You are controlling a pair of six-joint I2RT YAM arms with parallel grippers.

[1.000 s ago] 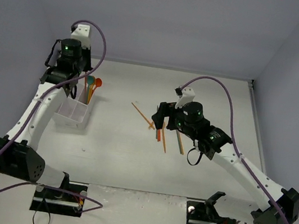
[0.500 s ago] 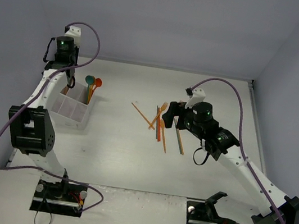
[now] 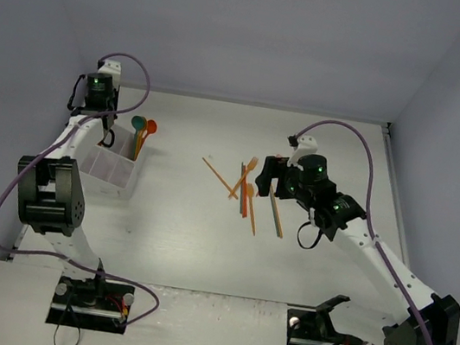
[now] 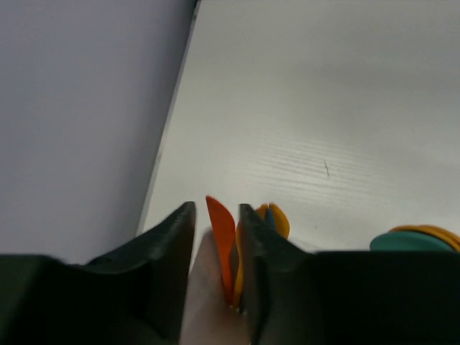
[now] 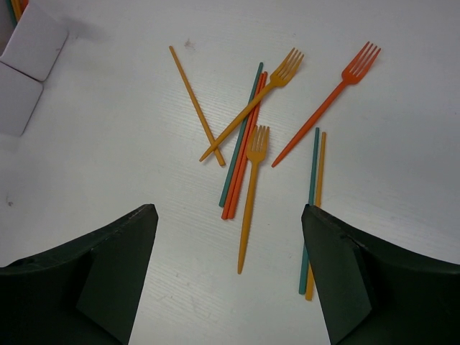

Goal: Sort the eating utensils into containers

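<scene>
Left arm lowered, right arm drawn back
The left gripper (image 4: 215, 215) has moved left and down to the box's far-left compartment, jaws now slightly parted; the right gripper (image 5: 226, 212) has shifted right, uncovering the forks (image 3: 251, 167).

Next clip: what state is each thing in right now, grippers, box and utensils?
Left gripper: jaws slightly apart over the box, an orange utensil between them.
Right gripper: wide open, empty, over the forks and sticks.
Box: upright on the table, partly filled.
Spoons: standing in the box's far end.
Forks: three, lying loose on the table.
Sticks: lying loose, some crossed by forks.
</scene>
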